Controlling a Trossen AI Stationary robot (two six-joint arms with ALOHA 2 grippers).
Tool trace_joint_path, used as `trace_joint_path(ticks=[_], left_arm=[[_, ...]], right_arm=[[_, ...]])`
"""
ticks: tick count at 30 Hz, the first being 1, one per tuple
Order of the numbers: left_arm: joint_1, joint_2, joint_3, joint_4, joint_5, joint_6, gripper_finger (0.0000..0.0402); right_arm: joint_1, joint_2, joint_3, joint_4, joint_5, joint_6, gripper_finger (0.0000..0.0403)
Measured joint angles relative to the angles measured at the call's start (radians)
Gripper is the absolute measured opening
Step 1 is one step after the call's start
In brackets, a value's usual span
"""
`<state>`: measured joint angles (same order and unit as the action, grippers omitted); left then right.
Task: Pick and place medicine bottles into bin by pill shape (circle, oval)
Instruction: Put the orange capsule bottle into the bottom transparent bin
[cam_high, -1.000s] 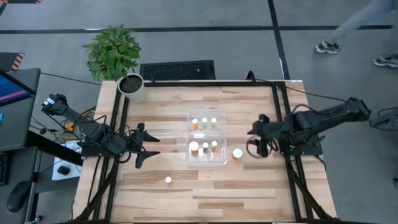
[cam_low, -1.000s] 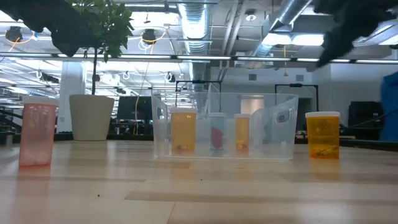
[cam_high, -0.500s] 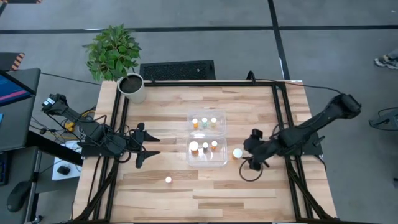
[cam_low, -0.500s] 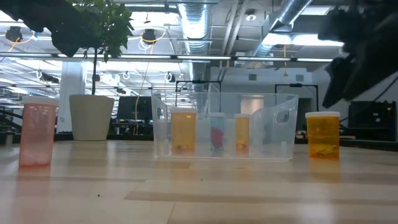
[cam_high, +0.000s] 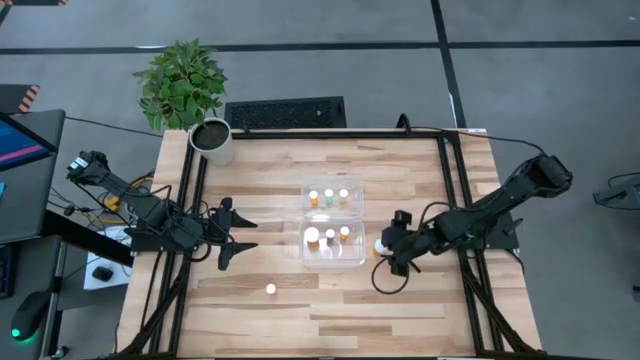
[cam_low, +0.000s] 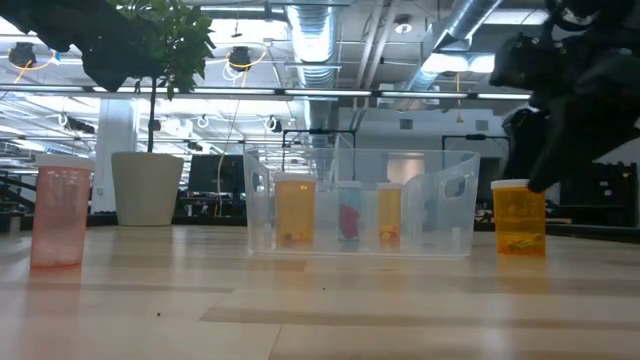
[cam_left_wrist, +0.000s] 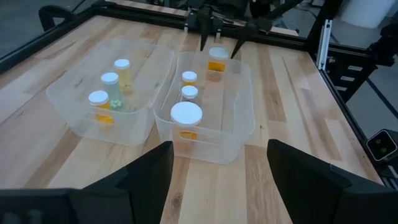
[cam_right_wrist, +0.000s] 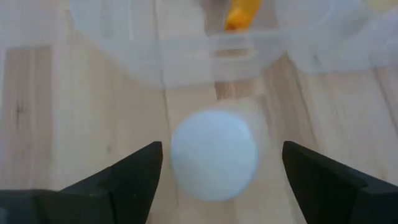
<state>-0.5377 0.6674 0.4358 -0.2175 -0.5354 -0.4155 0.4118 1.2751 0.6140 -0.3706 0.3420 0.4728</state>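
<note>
Hovering wide open, the right claw (cam_high: 384, 251) straddles a round white-capped amber bottle (cam_high: 381, 245) beside the clear plastic bin (cam_high: 358, 258). Left claw (cam_high: 243, 238) waits part-open, empty, over the pale wooden worktop (cam_high: 400, 170).

1. The table (cam_high: 280, 310) has a top of pale wood planks, edged by black rails on its left, right and far sides.
2. A clear bin (cam_high: 333, 225) sits near the middle of the top; it is split into two compartments, with white-capped bottles standing inside both.
3. One orange bottle (cam_low: 519, 217) stands on the wood just beside the bin's right side, apart from its wall.
4. Another bottle (cam_high: 270, 289) stands alone on the planks nearer the front, left of the bin and well apart from it.
5. A white plant pot (cam_high: 213, 141) with a leafy plant rests at the far left corner.
</note>
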Motion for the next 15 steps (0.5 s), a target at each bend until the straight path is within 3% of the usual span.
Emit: trace_joint_path(ticks=[6,15], left_arm=[[0.000,0.000,0.000,-0.002,0.005,-0.013,0.0251],[0.000,0.000,0.000,-0.013,0.010,-0.015,0.0251]], right_arm=[[-0.048,0.000,0.000,0.006,-0.047,-0.011,0.0329],[-0.054,0.000,0.000,0.006,-0.056,-0.011,0.0275]])
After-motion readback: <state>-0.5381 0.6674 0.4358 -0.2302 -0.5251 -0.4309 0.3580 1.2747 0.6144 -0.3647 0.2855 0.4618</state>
